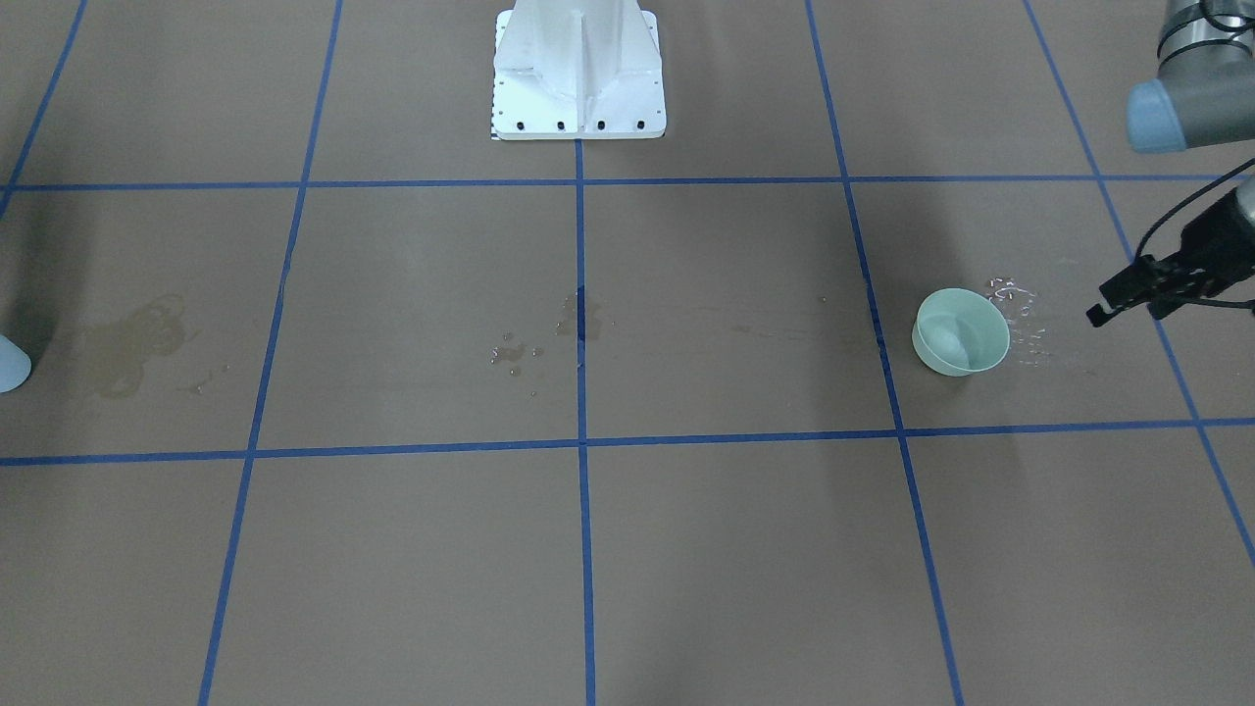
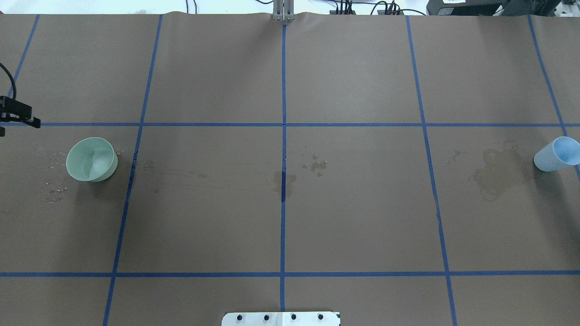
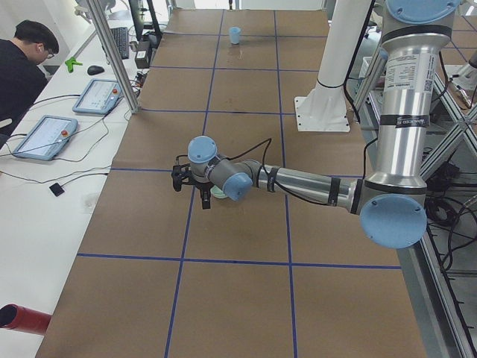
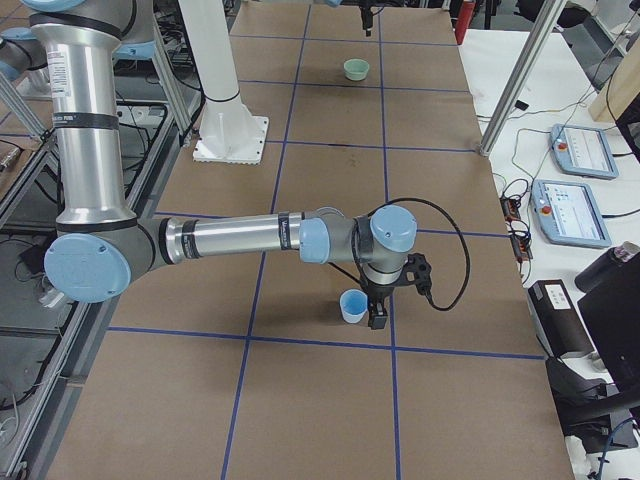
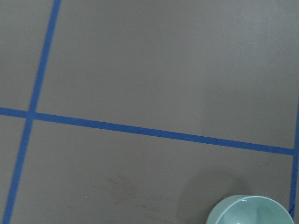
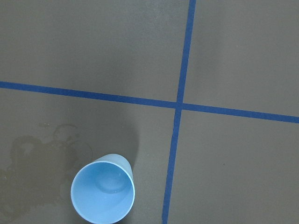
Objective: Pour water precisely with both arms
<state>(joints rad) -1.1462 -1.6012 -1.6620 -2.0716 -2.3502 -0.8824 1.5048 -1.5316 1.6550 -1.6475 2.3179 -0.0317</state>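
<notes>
Where the brown-papered table [image 2: 353,72] ends on the robot's left, we find the green bowl [image 2: 92,159] standing upright. Scattered droplets [image 2: 53,192] glisten on the paper on its outer side. Inside the bowl a faint glossy patch reads as the water [image 2: 95,166] (we can make out no more than a shimmer). The left arm [image 3: 298,181] stretches low over the table. The left gripper [image 1: 1128,306] hangs just outboard of the bowl and clear of it, its fingers apart with nothing between them. The left wrist camera catches only the bowl's rim, in its lower right corner.

At the opposite end we see the blue cup [image 2: 556,154] upright beside a dark dried stain [image 2: 494,174]. We cannot tell whether it holds any liquid. The right arm [image 4: 240,238] reaches out to it, and the right gripper [image 4: 378,316] points down just beside the cup. Only the side view shows that gripper, its fingers spread and clear of the cup. Between the two vessels, well apart from both, a smaller stain [image 2: 290,179] lies on the central tape line [image 2: 283,90], straight out from the white pedestal [image 1: 578,69].
</notes>
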